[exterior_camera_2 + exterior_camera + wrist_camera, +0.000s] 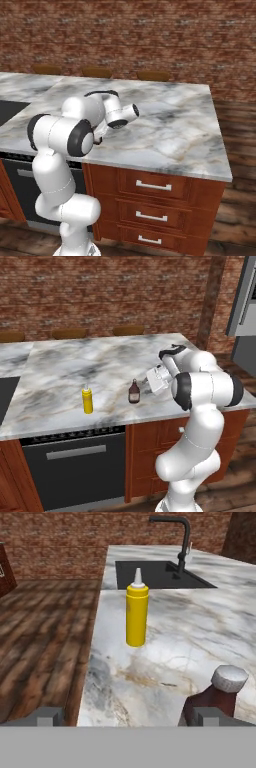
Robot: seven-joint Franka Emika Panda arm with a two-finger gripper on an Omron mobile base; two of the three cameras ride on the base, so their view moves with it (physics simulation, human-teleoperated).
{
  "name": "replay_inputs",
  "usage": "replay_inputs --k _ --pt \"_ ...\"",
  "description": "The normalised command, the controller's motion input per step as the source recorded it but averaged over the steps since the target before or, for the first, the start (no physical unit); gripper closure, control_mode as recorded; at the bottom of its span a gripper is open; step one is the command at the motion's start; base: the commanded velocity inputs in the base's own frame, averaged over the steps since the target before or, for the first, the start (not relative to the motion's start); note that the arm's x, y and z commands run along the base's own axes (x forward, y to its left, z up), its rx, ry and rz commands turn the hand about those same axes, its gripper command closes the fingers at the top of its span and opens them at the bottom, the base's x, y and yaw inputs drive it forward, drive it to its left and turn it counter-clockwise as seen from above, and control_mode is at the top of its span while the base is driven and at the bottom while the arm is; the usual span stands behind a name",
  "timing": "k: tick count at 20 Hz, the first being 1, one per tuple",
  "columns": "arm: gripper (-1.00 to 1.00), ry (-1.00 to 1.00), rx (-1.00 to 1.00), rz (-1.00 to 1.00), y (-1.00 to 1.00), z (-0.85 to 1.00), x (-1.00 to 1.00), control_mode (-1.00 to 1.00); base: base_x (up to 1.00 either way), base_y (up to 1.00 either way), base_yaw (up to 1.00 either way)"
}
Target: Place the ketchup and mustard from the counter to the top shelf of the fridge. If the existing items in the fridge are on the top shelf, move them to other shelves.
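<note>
Marble worktop (100,363) on an island, brick wall behind. Ketchup bottle (134,392), dark with a grey cap, stands upright near the front edge; in the hand view it sits just behind the right fingertip (212,716). Mustard bottle (87,400), yellow with a white nozzle, stands upright to its left, well apart, also near the front edge. Tool (131,716) is spread wide, tilted down towards the worktop, aimed at the mustard, gripping nothing. Sink (160,574) with black faucet (176,534) lies beyond the mustard. Dishwasher (75,468) under the worktop, drawers (152,205) beside it, wood floor (45,637) below.
</note>
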Motion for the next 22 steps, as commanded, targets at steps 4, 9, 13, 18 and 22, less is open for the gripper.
replay_inputs --k 4,9,13,18,22 --pt "-1.0 0.0 0.0 0.05 0.13 0.0 0.0 -1.0 0.0 0.0 0.0" --pt "-1.0 0.0 0.0 0.05 0.12 0.0 0.0 -1.0 0.0 0.0 0.0" --pt "-1.0 0.0 0.0 0.03 0.01 0.0 0.03 -1.0 0.0 0.0 0.0" --pt "-1.0 0.0 0.0 0.0 -0.02 0.0 0.0 -1.0 0.0 0.0 0.0" --pt "-1.0 0.0 0.0 0.0 -0.19 0.0 0.0 -1.0 0.0 0.0 0.0"
